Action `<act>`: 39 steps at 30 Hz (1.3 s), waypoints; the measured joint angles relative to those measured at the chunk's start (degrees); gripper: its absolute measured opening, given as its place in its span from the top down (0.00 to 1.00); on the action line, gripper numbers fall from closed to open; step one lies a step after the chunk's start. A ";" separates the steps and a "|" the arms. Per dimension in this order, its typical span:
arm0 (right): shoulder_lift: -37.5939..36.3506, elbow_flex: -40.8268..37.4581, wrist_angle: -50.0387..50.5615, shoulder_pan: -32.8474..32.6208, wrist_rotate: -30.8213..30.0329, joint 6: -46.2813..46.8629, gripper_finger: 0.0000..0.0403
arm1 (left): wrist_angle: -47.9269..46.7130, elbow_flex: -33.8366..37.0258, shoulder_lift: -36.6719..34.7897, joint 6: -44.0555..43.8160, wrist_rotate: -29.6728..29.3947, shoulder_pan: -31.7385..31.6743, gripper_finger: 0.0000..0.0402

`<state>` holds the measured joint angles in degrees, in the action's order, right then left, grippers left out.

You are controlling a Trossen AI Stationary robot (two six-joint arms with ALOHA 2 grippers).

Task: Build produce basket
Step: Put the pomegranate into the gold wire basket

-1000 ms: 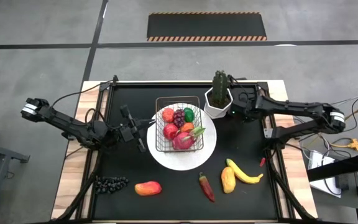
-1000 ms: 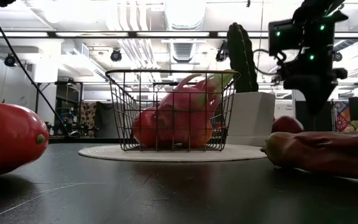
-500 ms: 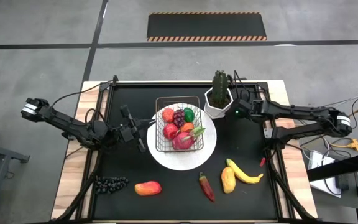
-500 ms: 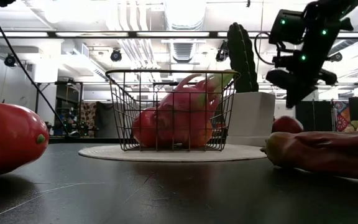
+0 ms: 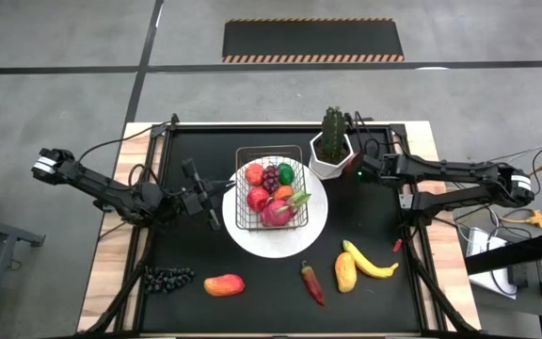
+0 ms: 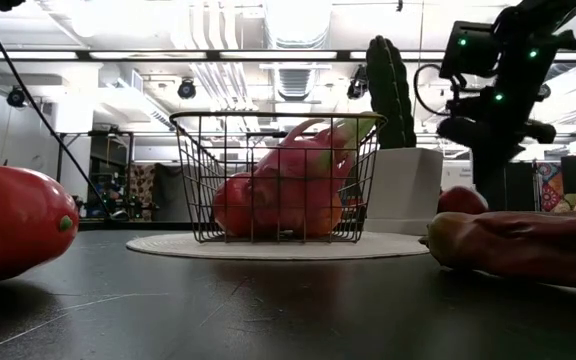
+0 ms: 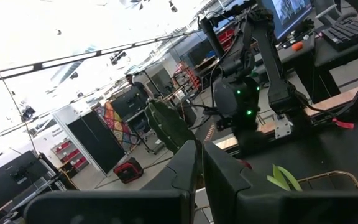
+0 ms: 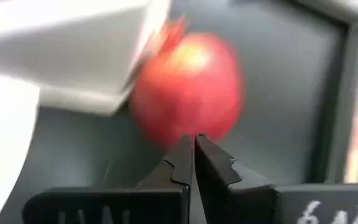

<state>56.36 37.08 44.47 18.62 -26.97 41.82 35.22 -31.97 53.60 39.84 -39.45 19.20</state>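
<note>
The basket (image 5: pixel 269 188) sits on a white plate (image 5: pixel 316 226) at the centre of the high view, already holding a dragonfruit (image 5: pixel 278 212), red apples, grapes and a green piece. Outside it, across the lower part of that view, lie dark grapes (image 5: pixel 166 277), a mango (image 5: pixel 224 284), a red chili (image 5: pixel 312 282) and a banana (image 5: pixel 373 263) on the desk (image 5: pixel 196 245).

The right end effector (image 8: pixel 194 152) hangs right of centre in the high view, beside the white cactus pot (image 5: pixel 329 158); its fingers are pressed together and hold nothing. Just ahead of it, in the right wrist view, a red pomegranate (image 8: pixel 188 93) rests on the desk against the pot.

That pomegranate looks like a light, rigid, smooth plastic toy, so it is likely to roll or squirt out of a shallow pinch. A grasp across its widest middle, fingers opened first, seems safest; the pot close beside it leaves little room on that side.

The left end effector (image 5: pixel 216 200) waits left of the plate, fingers nearly closed and empty.
</note>
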 joint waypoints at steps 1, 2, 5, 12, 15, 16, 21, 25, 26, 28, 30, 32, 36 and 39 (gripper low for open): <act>0.03 0.00 -1.27 0.01 -3.12 0.22 0.98 | 0.20 0.00 0.00 0.02 0.00 0.00 0.97; 0.07 0.00 -2.52 0.02 -5.75 0.11 0.98 | 0.32 0.00 0.00 0.02 0.01 0.00 0.97; 0.15 -0.44 -5.01 0.14 -11.30 -0.62 0.98 | 0.35 0.00 -0.02 0.00 0.01 0.00 0.97; -0.06 -7.43 -18.13 0.14 -12.08 0.21 0.98 | 0.33 0.00 -0.02 -0.03 0.03 0.00 0.97; -0.09 -10.36 -24.29 0.17 -12.47 0.16 0.98 | 0.31 0.00 -0.02 -0.03 0.03 0.00 0.97; -0.11 -10.79 -24.84 0.17 -12.59 0.22 0.98 | 0.31 0.00 -0.02 -0.03 0.03 0.00 0.97; -0.68 -10.11 -20.43 0.14 -10.86 1.75 0.98 | 0.31 0.00 -0.02 -0.05 0.05 0.00 0.97; -1.96 -7.31 -13.23 -0.08 -6.15 2.17 0.98 | 0.33 0.00 -0.02 -0.05 0.05 0.00 0.97; -2.32 -6.28 -10.63 -0.30 -5.12 2.41 0.98 | 0.31 0.00 -0.02 -0.05 0.07 0.00 0.97; -3.00 -3.95 -5.27 -0.55 -2.86 3.52 0.98 | 0.31 0.00 -0.02 -0.04 0.07 0.00 0.97; -3.51 -1.58 -0.60 -1.07 -1.56 4.33 0.98 | 0.31 0.00 -0.02 -0.05 0.07 0.00 0.97; -3.87 0.39 2.65 -1.60 -0.91 5.21 0.98 | 0.29 0.00 -0.02 -0.05 0.07 0.00 0.97; -3.74 2.14 5.45 -2.37 0.06 5.22 0.98 | 0.27 0.00 -0.02 -0.05 0.07 0.00 0.97; -3.74 2.76 7.22 -2.35 3.36 5.10 0.94 | 0.27 0.00 -0.02 -0.05 0.07 0.00 0.97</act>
<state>52.62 39.84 51.69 16.27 -23.61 46.92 35.48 -31.97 53.58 39.79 -39.38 19.20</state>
